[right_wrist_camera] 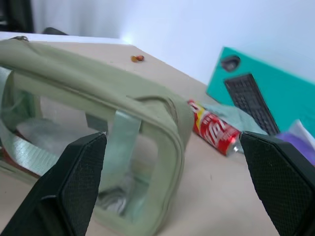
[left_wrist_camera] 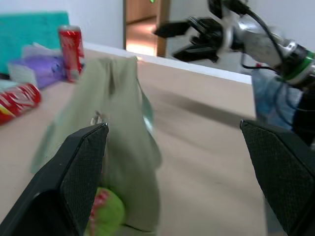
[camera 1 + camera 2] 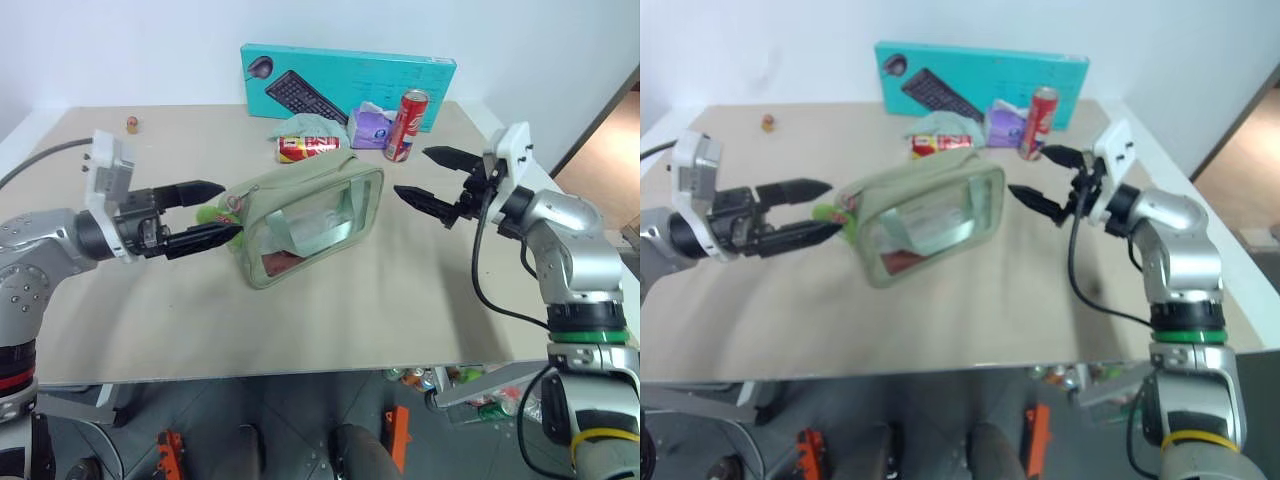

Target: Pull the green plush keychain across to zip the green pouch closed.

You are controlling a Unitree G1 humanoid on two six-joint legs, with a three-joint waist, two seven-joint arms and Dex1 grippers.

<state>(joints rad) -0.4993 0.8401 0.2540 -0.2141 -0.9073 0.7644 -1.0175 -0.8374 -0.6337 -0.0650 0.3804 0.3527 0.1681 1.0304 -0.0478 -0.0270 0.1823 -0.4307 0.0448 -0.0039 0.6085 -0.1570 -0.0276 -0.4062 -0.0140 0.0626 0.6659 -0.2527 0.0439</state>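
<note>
Two end effectors held level above a wide beige tabletop (image 3: 330, 320), one at each end of the bag. Along the far edge, a long teal cardboard keyboard box (image 3: 348, 85) standing on its side. At the middle of the tabletop, the boxy sage-green fabric pouch with clear plastic sides (image 3: 305, 225), standing with one clear panel facing the near edge and a webbing strap showing through it; something reddish inside near the lower corner, too unclear to name. Left end effector (image 3: 212, 211): two black fingers spread wide, pointing at the left end of the pouch, holding nothing, the lower fingertip just beside the keychain; contact cannot be told. Right end effector (image 3: 432, 178): fingers likewise spread wide and empty, pointing at the right end of the pouch, near it but apart. Behind the pouch, a crumpled pale green cloth (image 3: 308, 127) with a red drink can lying on its side (image 3: 308, 148) just in front of it. Beside that, a purple tissue packet (image 3: 371, 128) and an upright red soda can (image 3: 405, 126), the two touching or nearly so. At the pouch's left end, the small lime-green fuzzy plush keychain with a red-pink spot (image 3: 213, 213), hanging off the corner beside a metal ring. Far back left, well apart from everything, a tiny brown and red object (image 3: 131, 125) near the tabletop's far edge.
</note>
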